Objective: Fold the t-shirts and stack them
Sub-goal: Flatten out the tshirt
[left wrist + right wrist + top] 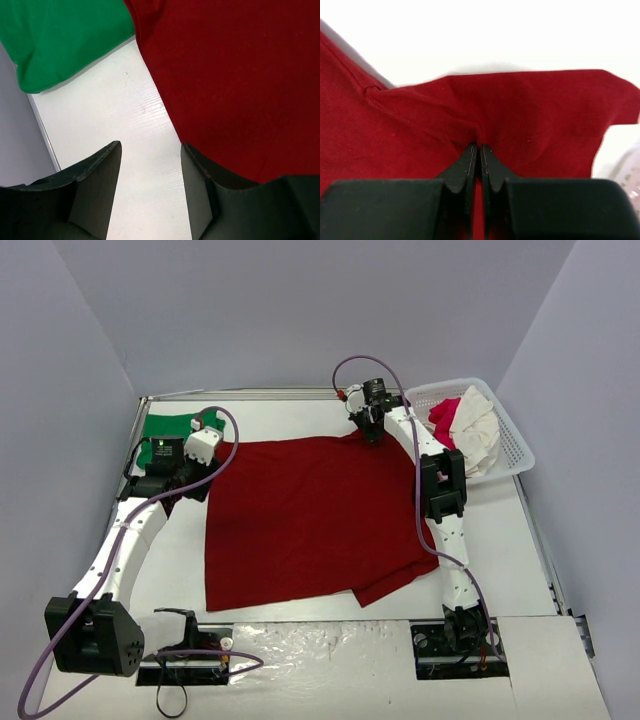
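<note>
White table (180, 560): green shirt (165, 426) sits far-left; red shirt (310, 515) flat, unfolded, right gripper (480, 150) clamped on its far edge, left gripper (151, 147) jaws apart at left edge. Fold, stack pending.

The right fingers (464, 172) are pressed together on a pinched fold of the dark red shirt (530, 120), with white desk (485, 35) beyond their tips.

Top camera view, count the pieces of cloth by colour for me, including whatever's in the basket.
Dark red t-shirt: 1
Green t-shirt: 1
Pink cloth in the basket: 1
Cream cloth in the basket: 1
Total: 4
</note>
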Robot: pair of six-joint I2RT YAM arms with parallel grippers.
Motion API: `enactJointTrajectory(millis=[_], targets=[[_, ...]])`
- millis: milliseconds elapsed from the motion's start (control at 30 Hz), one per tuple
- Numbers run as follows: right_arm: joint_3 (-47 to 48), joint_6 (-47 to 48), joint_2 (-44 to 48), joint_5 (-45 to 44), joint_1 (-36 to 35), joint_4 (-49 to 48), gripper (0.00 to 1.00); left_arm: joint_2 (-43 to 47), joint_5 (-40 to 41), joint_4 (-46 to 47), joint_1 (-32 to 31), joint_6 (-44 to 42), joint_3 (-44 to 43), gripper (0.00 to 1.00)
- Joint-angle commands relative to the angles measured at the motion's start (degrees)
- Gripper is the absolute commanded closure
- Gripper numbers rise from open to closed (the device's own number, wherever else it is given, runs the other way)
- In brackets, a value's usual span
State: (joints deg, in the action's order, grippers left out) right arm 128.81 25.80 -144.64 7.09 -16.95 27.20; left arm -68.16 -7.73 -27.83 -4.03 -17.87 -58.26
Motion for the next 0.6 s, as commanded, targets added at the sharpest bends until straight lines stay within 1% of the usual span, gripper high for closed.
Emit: enactJointTrajectory(millis=[0, 133, 333, 467, 567], targets=[[2.85, 1.18, 5.33, -3.66, -0.63, -0.48, 1.0, 0.4, -0.62, 0.41, 0.43, 0.38, -0.63, 0.51], [4.6, 1.53, 4.45, -4.45, -1.24, -1.36, 1.0, 0.31, -0.45, 0.15, 0.43, 0.2, -0.71, 0.5], [4.6, 3.73, 3.75, -5.16, -2.65, -3.99, 1.0, 0.31, -0.45, 0.24, 0.52, 0.2, -0.54, 0.5], [5.3, 7.5, 2.17, -5.42, -4.23, -5.31, 1.0, 0.31, -0.53, 0.06, 0.78, 0.2, -0.54, 0.5], [5.4, 9.61, 0.86, -8.4, -6.07, -7.6, 1.0, -0.04, -0.45, -0.03, 0.87, 0.2, -0.54, 0.5]])
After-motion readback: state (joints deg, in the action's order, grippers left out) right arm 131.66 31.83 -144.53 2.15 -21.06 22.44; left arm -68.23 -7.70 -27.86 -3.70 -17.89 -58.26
